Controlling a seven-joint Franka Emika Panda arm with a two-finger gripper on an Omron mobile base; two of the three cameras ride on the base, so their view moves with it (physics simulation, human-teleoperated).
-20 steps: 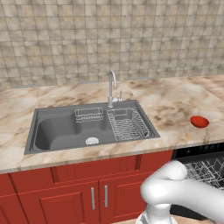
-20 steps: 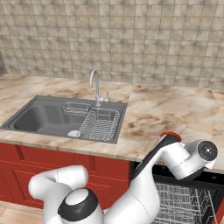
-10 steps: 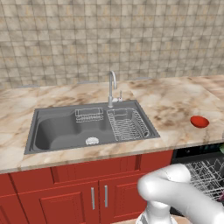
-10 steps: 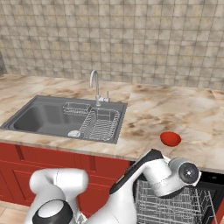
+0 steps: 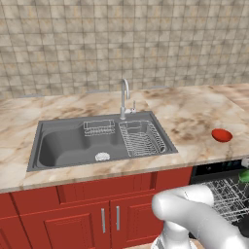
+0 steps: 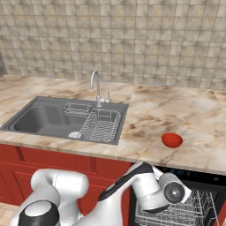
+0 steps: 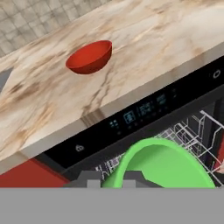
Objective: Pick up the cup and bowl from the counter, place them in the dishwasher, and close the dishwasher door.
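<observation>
My gripper is shut on the rim of the bright green cup, held just in front of the open dishwasher, below its dark control strip. White wire racks show behind the cup. In the left base view the cup peeks in at the right edge, over the rack. The red bowl sits upright on the marble counter, apart from the hand; it also shows as the bowl and the bowl near the counter's front. The dishwasher door is out of view.
A grey sink with a wire dish rack and a faucet lies left of the bowl. Red cabinets with silver handles stand under the sink. My white arm crosses in front of the dishwasher opening.
The hand with the cup has sunk from counter height to in front of the dishwasher opening. The bowl, hidden behind the arm in the right base view before, now shows.
</observation>
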